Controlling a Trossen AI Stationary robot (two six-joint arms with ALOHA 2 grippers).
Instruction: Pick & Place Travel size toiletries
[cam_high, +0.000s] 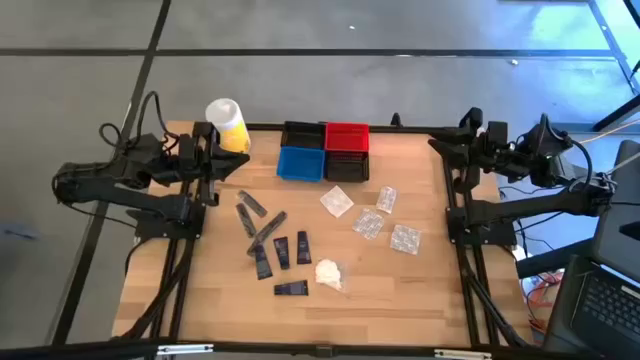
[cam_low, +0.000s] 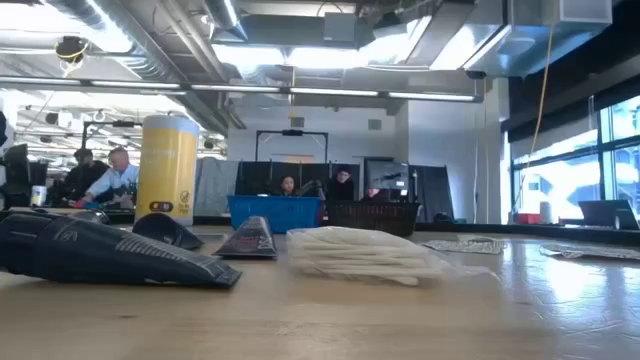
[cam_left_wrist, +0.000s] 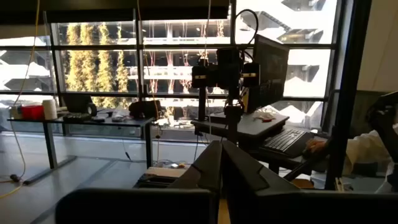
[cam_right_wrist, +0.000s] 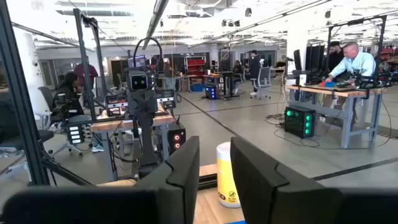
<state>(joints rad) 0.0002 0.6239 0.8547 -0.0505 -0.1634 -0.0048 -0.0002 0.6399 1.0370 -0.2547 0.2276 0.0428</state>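
Toiletries (cam_high: 300, 245) lie untouched mid-surface: dark tubes (cam_high: 262, 232), clear packets (cam_high: 368, 223), one white wad (cam_high: 329, 272). Your left gripper (cam_high: 212, 160) waits clenched at the surface's (cam_high: 420, 300) left edge; your right gripper (cam_high: 447, 150), slightly parted and empty, waits at the right. Judged unstarted. Approach one outlying item squarely from above, clear of neighbours, near the bins (cam_high: 325, 151).
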